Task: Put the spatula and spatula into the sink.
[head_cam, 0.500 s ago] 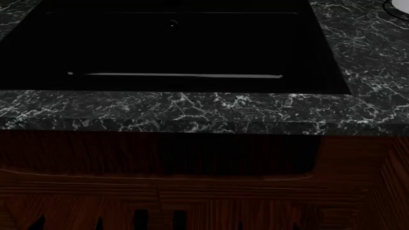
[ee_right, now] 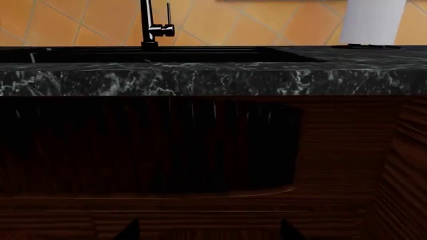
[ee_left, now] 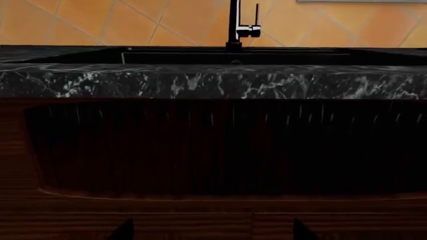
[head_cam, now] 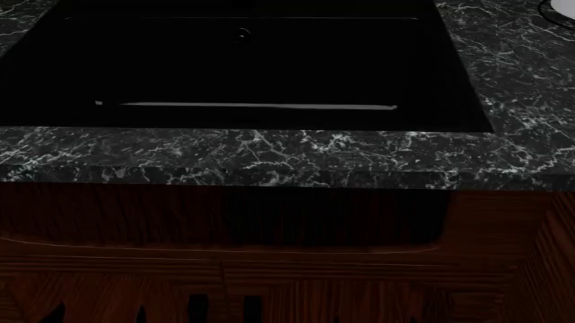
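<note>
Jaws unseen; sink (head_cam: pixel 269 67) holds nothing

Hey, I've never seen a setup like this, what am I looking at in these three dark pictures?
These are simulator renders from a wheeled two-armed robot facing a kitchen counter. One picture looks down from its head onto a black sink set in a dark marble countertop. The other two come from cameras near each hand, held low, facing the wooden cabinet front with the faucet above. A white object stands on the counter to the right. No spatula is visible, and nothing shows either hand holding anything; only dark tips at the wrist pictures' edges may be theirs.
</note>
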Robot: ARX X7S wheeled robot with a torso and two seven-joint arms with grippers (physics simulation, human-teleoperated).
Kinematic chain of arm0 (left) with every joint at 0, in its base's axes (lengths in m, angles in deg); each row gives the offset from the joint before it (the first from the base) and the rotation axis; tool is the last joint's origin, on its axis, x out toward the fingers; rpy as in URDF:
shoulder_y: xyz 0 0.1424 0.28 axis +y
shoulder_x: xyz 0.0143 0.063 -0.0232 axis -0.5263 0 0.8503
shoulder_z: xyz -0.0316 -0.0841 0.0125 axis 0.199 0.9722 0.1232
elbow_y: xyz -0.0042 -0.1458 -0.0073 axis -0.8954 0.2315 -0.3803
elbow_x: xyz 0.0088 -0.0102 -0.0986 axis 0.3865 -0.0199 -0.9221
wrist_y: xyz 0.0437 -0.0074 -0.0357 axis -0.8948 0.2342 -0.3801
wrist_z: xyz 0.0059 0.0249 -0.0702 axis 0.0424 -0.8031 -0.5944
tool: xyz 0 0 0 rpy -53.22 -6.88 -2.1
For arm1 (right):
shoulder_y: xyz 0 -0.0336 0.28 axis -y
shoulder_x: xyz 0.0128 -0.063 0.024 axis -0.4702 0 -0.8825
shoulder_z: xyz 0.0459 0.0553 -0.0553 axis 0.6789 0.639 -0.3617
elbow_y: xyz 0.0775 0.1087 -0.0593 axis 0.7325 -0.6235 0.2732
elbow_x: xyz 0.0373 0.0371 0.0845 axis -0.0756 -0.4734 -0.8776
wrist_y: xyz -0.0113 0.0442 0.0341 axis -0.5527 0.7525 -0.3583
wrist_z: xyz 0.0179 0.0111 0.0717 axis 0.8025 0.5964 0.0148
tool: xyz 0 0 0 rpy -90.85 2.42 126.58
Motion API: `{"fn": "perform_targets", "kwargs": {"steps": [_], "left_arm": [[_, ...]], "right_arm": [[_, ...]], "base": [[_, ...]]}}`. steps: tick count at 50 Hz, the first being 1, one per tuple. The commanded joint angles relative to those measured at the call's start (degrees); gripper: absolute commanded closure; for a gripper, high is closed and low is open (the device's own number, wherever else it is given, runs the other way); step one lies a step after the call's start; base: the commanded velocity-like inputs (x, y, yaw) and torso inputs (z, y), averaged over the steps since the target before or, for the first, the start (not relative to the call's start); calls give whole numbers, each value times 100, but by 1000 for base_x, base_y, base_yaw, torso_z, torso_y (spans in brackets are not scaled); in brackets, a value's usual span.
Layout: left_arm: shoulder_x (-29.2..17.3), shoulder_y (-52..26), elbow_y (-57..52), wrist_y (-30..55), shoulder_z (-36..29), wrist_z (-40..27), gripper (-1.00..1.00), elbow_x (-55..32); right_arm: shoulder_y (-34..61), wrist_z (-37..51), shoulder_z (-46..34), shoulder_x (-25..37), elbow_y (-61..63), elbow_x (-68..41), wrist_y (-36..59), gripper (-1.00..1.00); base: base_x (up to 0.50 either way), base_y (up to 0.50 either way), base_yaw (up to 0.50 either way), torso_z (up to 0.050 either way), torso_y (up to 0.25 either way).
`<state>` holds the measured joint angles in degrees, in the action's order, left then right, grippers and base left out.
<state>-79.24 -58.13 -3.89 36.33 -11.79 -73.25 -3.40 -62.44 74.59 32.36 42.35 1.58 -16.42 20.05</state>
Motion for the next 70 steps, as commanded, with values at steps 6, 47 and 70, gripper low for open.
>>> {"fn": "perform_targets", "kwargs": {"steps": [6,47,70], "left_arm": [[-170,14,-307,37,-156,-166,-100,-173],[-1004,-3196,-3356,5219,307,-537,-100,-888],[-1048,-4650,-2702,5990,205,-601,-100,-1022]], "right_arm": [[-25,207,-169,161,207,-147,74,-100],[2764,155,258,1238,4673,-1054,5788,-100],[4399,147,706,1129,4127,-1608,7039,-100]], "base": [[0,0,0,0,0],[0,0,0,0,0],[0,0,0,0,0]]}}
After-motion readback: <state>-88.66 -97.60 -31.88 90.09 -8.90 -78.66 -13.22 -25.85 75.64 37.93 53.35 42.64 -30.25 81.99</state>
